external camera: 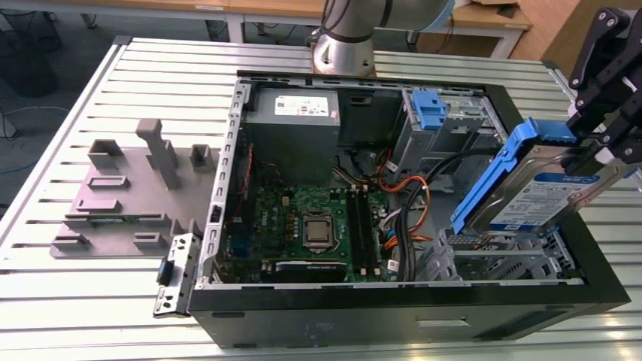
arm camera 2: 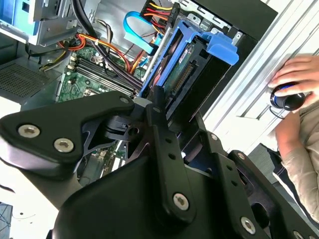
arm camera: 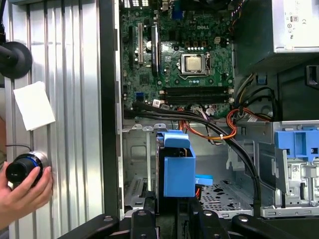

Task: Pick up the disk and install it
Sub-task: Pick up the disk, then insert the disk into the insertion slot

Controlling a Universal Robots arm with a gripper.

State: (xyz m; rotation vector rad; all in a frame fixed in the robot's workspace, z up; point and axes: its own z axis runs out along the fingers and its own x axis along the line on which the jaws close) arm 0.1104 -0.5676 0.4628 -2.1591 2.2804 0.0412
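Disk (external camera: 537,195) hangs tilted over the open computer case (external camera: 401,320), pinched at its end by my claw (external camera: 600,154). I hold it slanted, maybe to line up with the metal cage (external camera: 507,265) below.

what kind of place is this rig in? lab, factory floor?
Probably a robotics lab test cell: an open computer case on a slotted aluminium table, a grey parts fixture beside it, wooden desks behind, and the gripper holding the disk over the case.
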